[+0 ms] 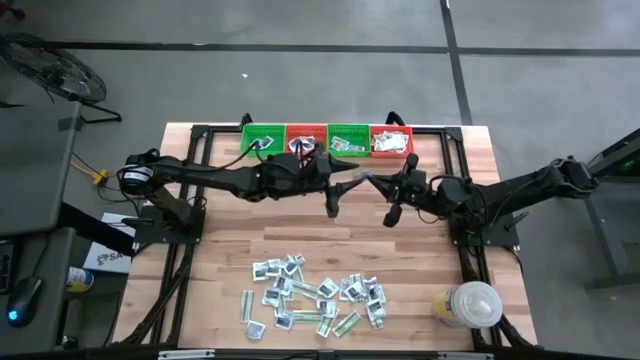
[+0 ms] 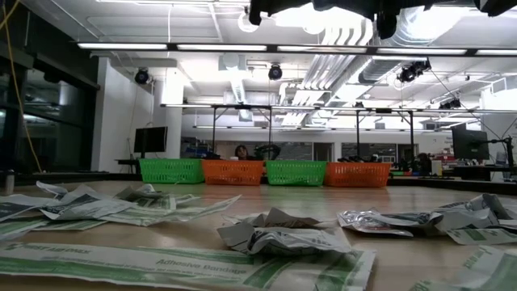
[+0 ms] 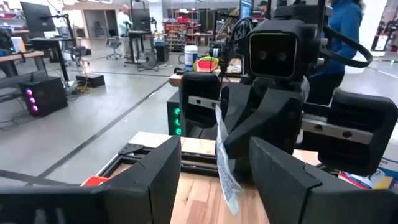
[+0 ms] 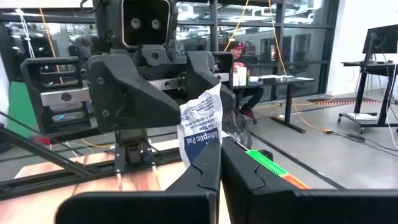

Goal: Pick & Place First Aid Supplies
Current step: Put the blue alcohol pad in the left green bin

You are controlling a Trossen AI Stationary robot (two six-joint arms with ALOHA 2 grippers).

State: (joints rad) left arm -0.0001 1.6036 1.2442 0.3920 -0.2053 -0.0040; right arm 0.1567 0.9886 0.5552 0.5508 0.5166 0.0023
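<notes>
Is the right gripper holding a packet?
Yes, the right gripper is shut on a white packet with blue print, held up facing the open left gripper.

Brightness: bright and even throughout.
Light source: long ceiling strip lights (image 2: 283, 50) in low view; daylight through glass wall (image 4: 292, 37) in right wrist view.
Glare: blown-out white around ceiling ducts (image 2: 339, 32).
Shadows: soft, faint on wooden table (image 1: 330, 235).
Focus: nearest packets (image 2: 283, 234) blurred in low view; baskets (image 2: 266, 171) sharper.
Wrist views: near fingers (image 3: 149, 180) soft, oversized.
</notes>
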